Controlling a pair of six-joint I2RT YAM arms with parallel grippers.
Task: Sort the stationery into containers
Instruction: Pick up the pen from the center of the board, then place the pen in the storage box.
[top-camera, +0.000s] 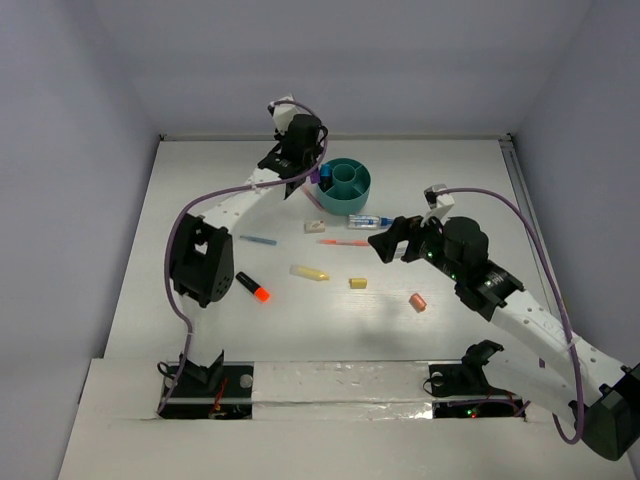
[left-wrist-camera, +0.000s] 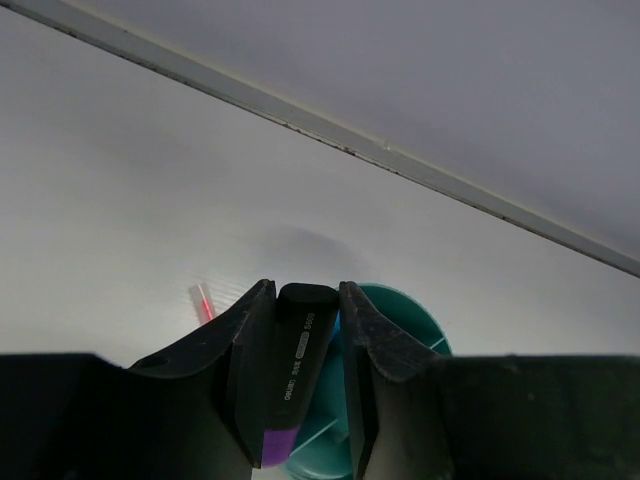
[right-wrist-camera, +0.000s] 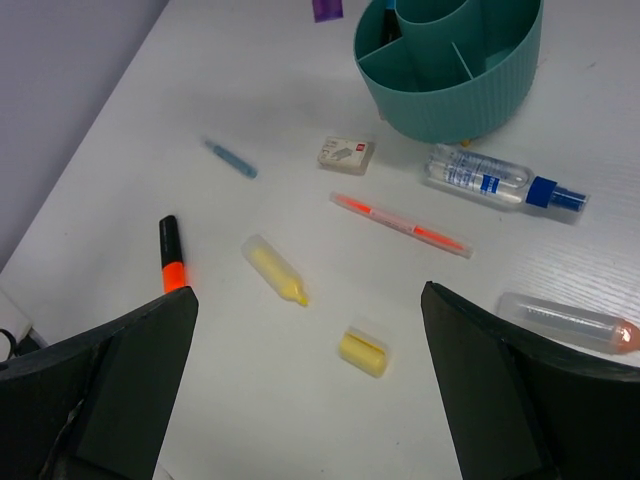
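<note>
The top camera hangs above and behind the arm bases, looking down and forward across the whole white table (top-camera: 330, 330) to the far wall. The left wrist camera sits low and very close, peering almost level past the left gripper (left-wrist-camera: 305, 287) and the black purple-ended marker (left-wrist-camera: 297, 350) pinched in it, toward the table's far edge. The right wrist camera is higher, tilted down between the wide-set fingers of the right gripper (right-wrist-camera: 309, 292). All three catch the round teal plastic organizer (top-camera: 362, 190). Top and right wrist views also share the black marker with orange cap (right-wrist-camera: 170, 255).
</note>
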